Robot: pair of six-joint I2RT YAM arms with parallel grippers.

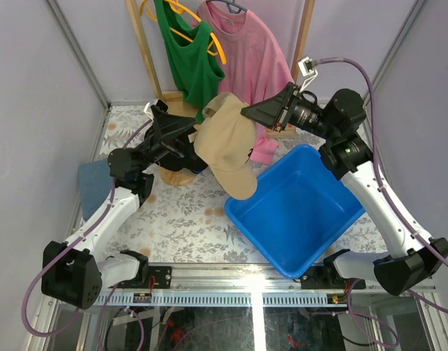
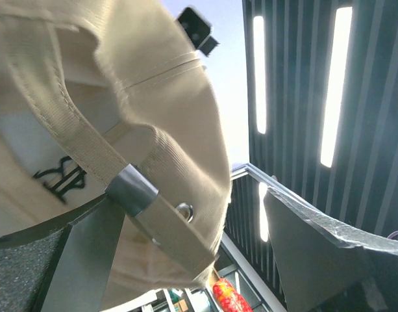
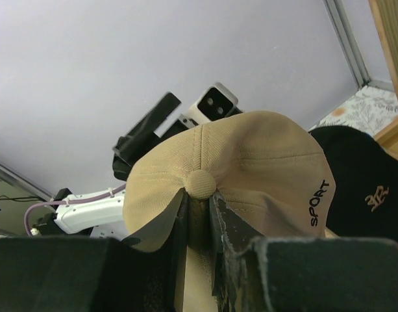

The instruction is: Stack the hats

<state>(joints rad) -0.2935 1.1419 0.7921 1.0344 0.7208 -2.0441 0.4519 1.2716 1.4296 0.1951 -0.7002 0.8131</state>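
Tan cap (image 1: 227, 146) is up in the air at centre of top view, brim hanging down toward the upper-left rim of the blue tub (image 1: 297, 212), clear of the table. R gripper (image 1: 244, 112) comes in from upper right & is clamped narrow on the cap's crown. Its wrist view shows both fingers (image 3: 224, 224) pinching fabric just under the top button, w/ "SPORT" stitched on the cap's side. L gripper (image 1: 197, 131) sits at the cap's left/back side, jaws spread wide. In its wrist view the back strap w/ metal buckle (image 2: 132, 190) lies across the lower-left finger (image 2: 36, 273); the other finger (image 2: 315, 240) at right is apart from the cap, so nothing is squeezed. Black cap (image 3: 367, 188) w/ embroidered logo shows at right of R wrist view, behind the tan one. Wooden stand (image 1: 176, 178) is left of centre in top view, mostly hidden by L arm. Grey-blue cloth (image 1: 96, 183) lies far left on table. Green top (image 1: 187, 58) & pink shirt (image 1: 245, 58) hang at top of frame.
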